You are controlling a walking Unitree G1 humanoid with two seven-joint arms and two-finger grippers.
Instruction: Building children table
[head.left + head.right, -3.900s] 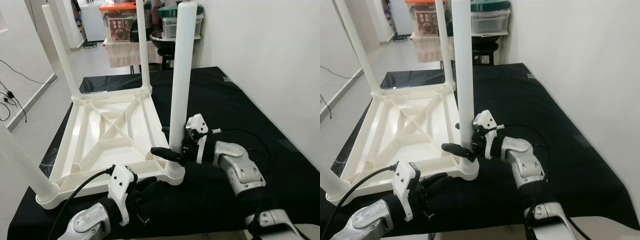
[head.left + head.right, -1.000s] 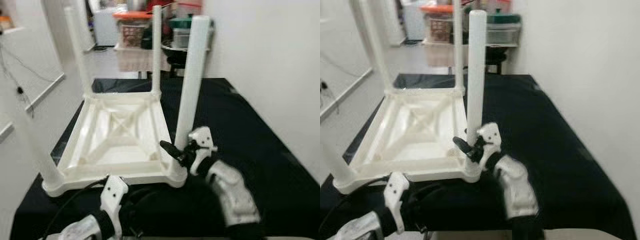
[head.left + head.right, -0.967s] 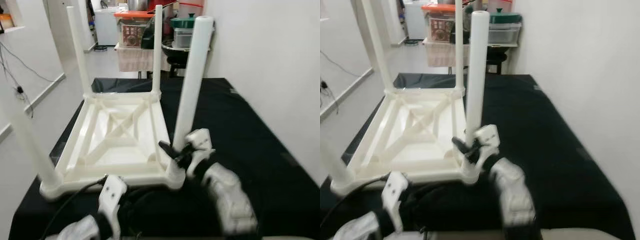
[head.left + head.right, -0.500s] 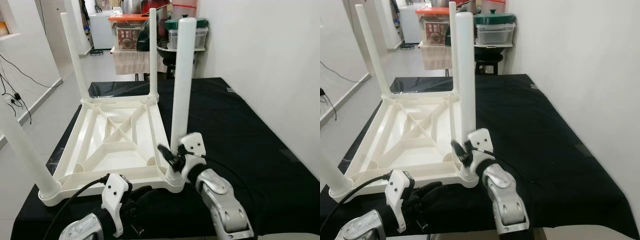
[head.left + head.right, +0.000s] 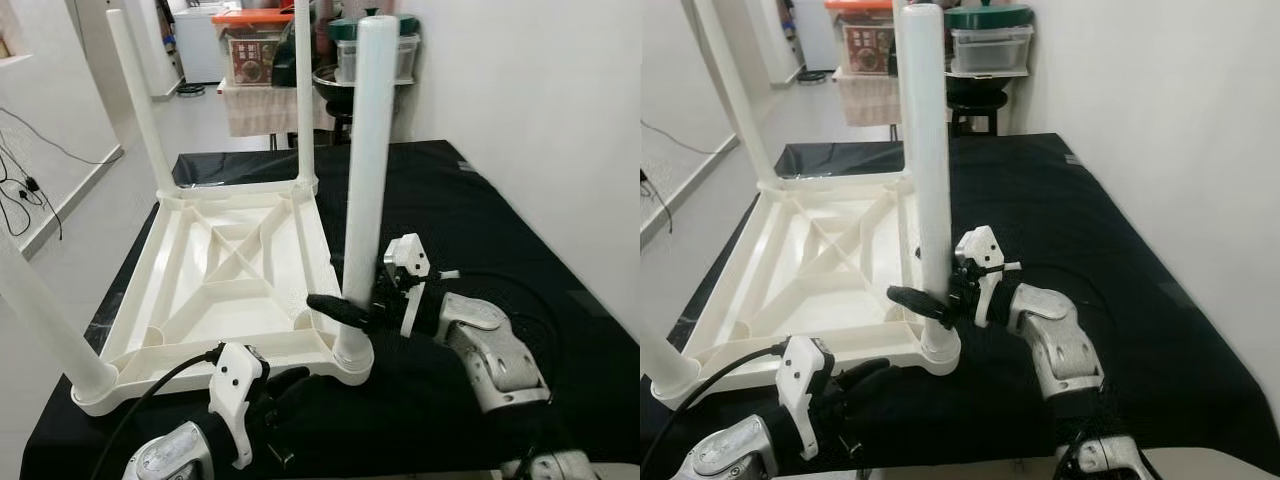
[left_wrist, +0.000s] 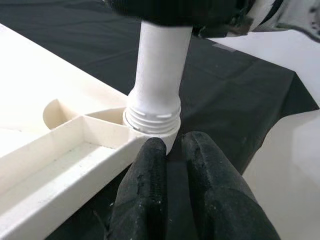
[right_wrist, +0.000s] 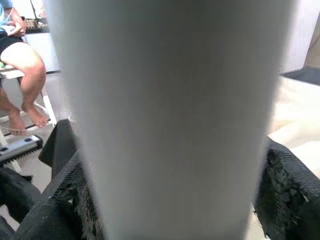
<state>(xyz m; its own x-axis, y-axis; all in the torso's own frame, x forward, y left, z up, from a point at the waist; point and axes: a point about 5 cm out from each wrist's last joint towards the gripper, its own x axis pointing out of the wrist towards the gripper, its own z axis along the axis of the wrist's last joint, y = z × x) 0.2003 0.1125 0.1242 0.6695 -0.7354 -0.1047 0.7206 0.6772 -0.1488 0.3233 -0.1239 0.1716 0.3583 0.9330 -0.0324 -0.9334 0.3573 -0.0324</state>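
Gripping the nearest white leg [image 5: 366, 180] low down, the right gripper [image 5: 352, 312] has one black finger [image 5: 335, 307] showing in front of the leg in the left eye view, pinching it just above its socket in the upturned white table top [image 5: 232, 283]. That top lies on a black cloth [image 5: 500, 240], with three more legs standing up at its other corners, and the left gripper [image 5: 285, 380] sits low beside the near corner. From the right eye, the same leg [image 5: 924, 150] stands upright, the right gripper [image 5: 930, 301] clasped round it. Through the left wrist camera, two black fingers [image 6: 150, 192] lie slightly apart, tips just short of the threaded collar [image 6: 152, 120] of the leg. Looking from the right wrist, the leg [image 7: 170, 120] looms blurred between the two fingers [image 7: 287, 195]; a person's bare legs [image 7: 25, 85] appear behind.
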